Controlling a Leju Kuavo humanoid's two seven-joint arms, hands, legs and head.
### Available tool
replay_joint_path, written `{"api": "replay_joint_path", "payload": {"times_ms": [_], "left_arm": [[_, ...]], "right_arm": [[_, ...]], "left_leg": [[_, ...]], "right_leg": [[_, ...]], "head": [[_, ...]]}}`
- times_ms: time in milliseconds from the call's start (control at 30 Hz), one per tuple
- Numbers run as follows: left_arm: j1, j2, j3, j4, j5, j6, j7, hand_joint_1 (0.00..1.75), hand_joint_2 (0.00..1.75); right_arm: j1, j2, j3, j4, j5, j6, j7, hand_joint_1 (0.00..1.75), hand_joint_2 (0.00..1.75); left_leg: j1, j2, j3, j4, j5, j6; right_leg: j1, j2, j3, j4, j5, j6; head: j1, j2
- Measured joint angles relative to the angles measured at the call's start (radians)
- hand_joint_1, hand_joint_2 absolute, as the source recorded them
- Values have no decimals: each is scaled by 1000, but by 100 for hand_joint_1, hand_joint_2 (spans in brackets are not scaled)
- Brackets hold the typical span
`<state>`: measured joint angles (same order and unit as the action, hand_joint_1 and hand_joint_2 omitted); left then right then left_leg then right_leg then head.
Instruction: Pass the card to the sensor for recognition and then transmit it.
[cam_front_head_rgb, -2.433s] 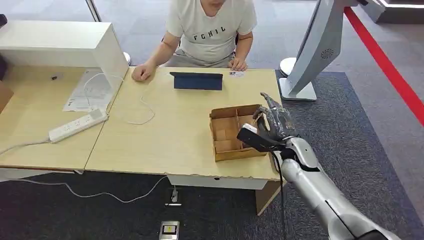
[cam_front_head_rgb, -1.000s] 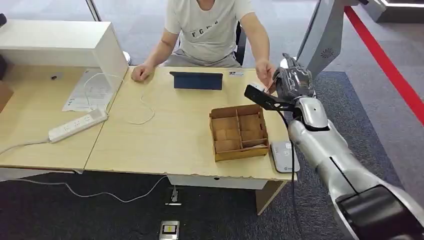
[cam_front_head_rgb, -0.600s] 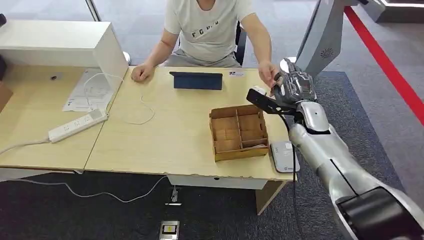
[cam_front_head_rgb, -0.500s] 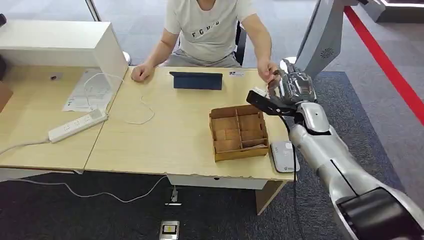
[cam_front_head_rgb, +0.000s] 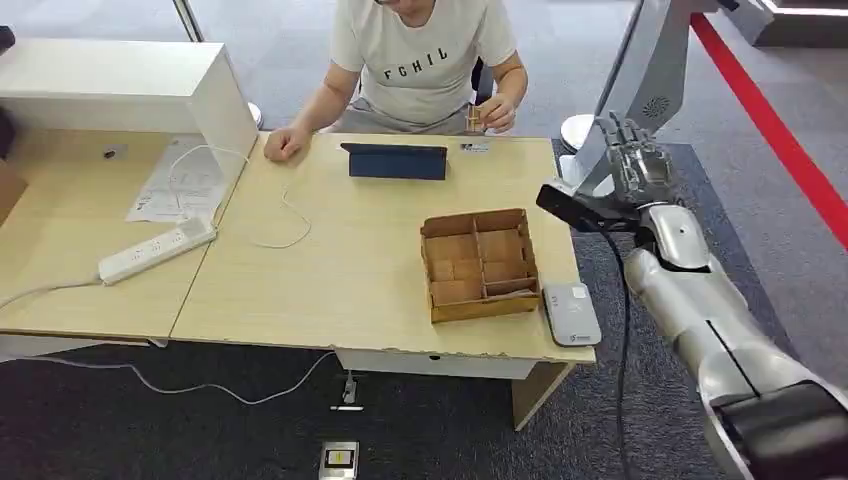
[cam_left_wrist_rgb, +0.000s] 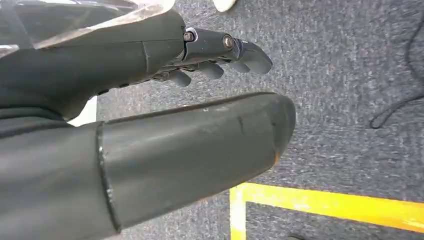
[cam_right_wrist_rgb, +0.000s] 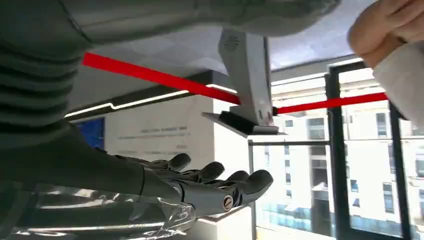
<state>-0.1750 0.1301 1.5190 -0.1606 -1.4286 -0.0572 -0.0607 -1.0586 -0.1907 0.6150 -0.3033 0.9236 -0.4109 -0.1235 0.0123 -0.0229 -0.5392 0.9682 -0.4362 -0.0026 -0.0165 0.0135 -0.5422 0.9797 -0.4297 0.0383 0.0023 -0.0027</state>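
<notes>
Right hand (cam_front_head_rgb: 634, 168) empty, fingers spread, raised beside table (cam_front_head_rgb: 350, 290). Person's hand (cam_front_head_rgb: 494, 112) holds card (cam_front_head_rgb: 476, 119). Handover looks done; nothing left.

From my remote station, the head camera looks forward and steeply down from high on the robot across the wooden table (cam_front_head_rgb: 330, 260) to the seated person (cam_front_head_rgb: 425, 60), at middling range, with my right hand (cam_front_head_rgb: 636, 165) raised off the table's right end; the right wrist camera sits close behind that same hand (cam_right_wrist_rgb: 200, 187), aimed upward past it toward windows and a grey stand (cam_right_wrist_rgb: 247, 80), which the head view shares (cam_front_head_rgb: 640, 80); the left wrist camera hangs close behind my left hand (cam_left_wrist_rgb: 150, 125), facing down at grey carpet (cam_left_wrist_rgb: 345, 75).
</notes>
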Motion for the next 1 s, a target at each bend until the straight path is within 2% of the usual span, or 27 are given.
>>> {"api": "replay_joint_path", "payload": {"times_ms": [100,267,400,467,533,633,733,833,900,1000], "left_arm": [[-1,3,2,0,8,0,19,0,0],[7,9,3,0,39,22,57,0,0],[8,12,4,0,49,42,61,0,0],[8,15,7,0,63,46,54,0,0],[9,15,10,0,74,48,35,0,0],[7,16,10,0,78,48,13,0,0],[5,16,10,0,78,48,2,0,0],[1,13,10,0,77,48,-4,0,0],[-2,13,10,0,77,48,-5,0,0],[-2,13,10,0,73,55,-9,0,0]], "right_arm": [[26,-101,-39,3,-55,65,-40,0,0],[156,-289,-142,14,-220,141,-7,0,0],[317,-442,-272,28,-448,193,21,0,0],[430,-498,-359,35,-570,205,34,0,0],[549,-537,-433,43,-625,204,37,0,0],[727,-539,-526,57,-673,177,65,0,0],[832,-502,-599,72,-673,119,146,0,0],[882,-449,-643,82,-663,71,202,0,0],[899,-419,-667,89,-660,72,232,0,0],[917,-360,-704,98,-652,77,326,0,0]], "left_leg": [[0,0,0,1,-1,1],[0,-4,1,2,-3,3],[0,-8,-1,2,-6,5],[1,-9,1,2,-8,5],[2,-9,2,1,-10,4],[2,-9,3,0,-12,2],[2,-5,3,-2,-12,2],[3,-2,6,-2,-12,1],[2,-1,7,-2,-11,1],[5,-1,8,-2,-11,0]], "right_leg": [[0,0,2,-2,0,1],[0,-3,3,-3,-2,3],[0,-5,7,-4,-4,4],[1,-6,8,-5,-5,5],[2,-5,10,-5,-7,5],[2,-5,11,-4,-10,3],[2,-3,10,-4,-10,2],[3,-2,11,-3,-11,1],[2,-2,10,-2,-11,1],[5,-2,11,-2,-10,0]], "head": [[-1,0],[-1,0],[0,0],[0,0],[-1,0],[-1,0],[-1,0],[-2,0],[-1,0],[0,0]]}}
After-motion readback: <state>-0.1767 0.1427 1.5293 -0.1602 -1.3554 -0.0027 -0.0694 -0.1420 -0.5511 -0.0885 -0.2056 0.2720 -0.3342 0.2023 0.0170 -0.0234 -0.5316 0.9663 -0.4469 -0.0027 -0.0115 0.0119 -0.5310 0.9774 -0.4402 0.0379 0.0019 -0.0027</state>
